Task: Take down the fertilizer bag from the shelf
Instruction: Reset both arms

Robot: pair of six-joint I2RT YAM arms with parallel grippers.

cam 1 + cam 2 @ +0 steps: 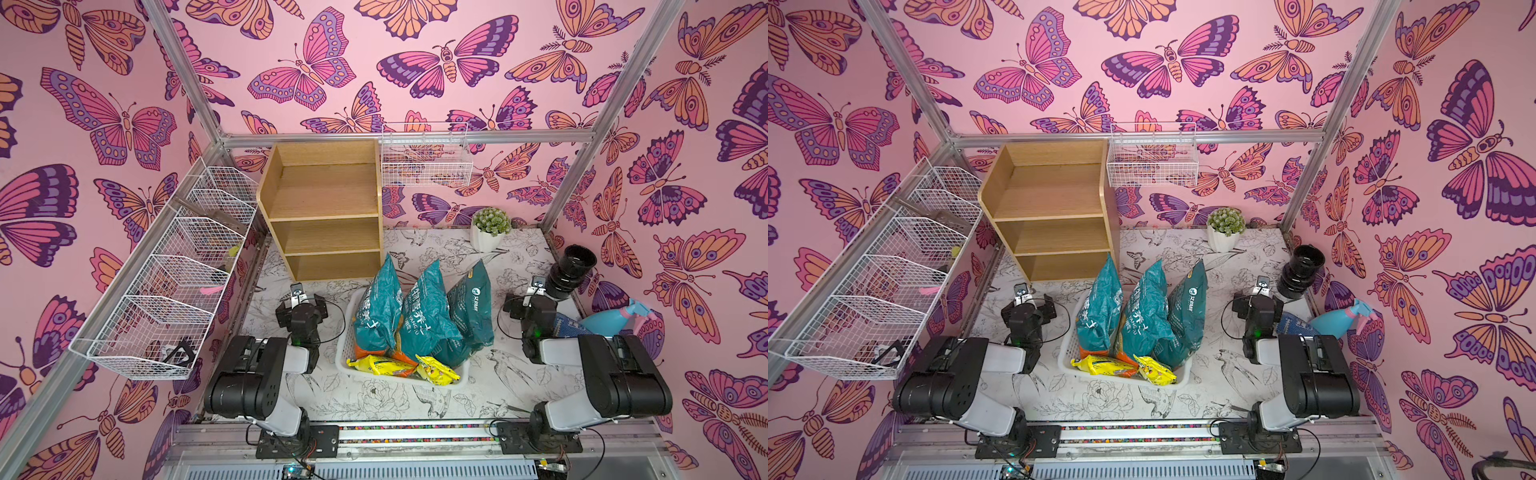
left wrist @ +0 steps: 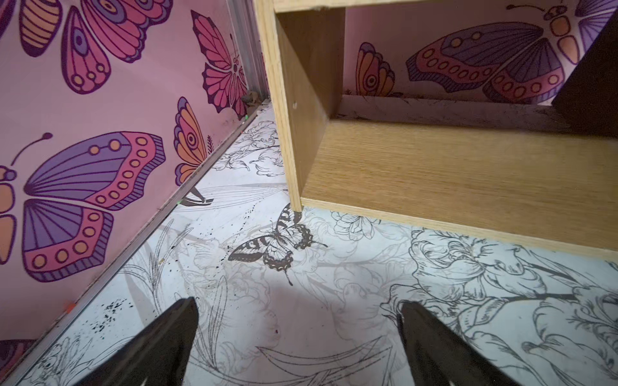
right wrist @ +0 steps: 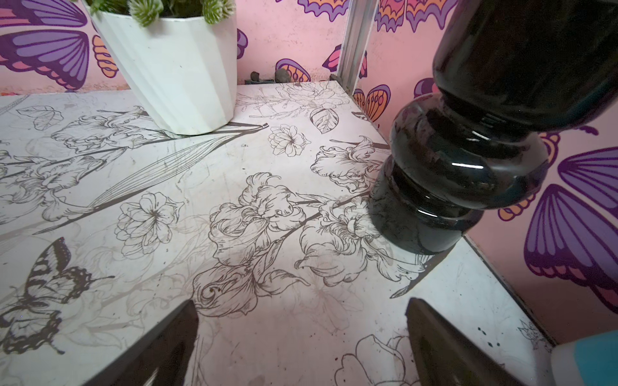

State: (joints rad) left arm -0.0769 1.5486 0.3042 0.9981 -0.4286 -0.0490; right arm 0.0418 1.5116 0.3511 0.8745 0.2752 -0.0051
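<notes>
While my left gripper (image 2: 297, 300) hangs over the worktop (image 1: 374, 399) by the bottom of the shelf (image 1: 324, 187), its jaws are wide apart and hold nothing. My right gripper (image 3: 301, 300) is wide apart and bare too, near the black vase (image 3: 468, 160) at the right edge. The three teal fertilizer bags (image 1: 424, 316) stand in the white basket (image 1: 344, 353) in the middle, just in front of the shelf at the back edge.

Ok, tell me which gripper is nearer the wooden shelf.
Left. The left gripper sits open just in front of the bottom corner of the shelf; the right gripper is across the table, past the basket of bags, beside the black vase.
</notes>
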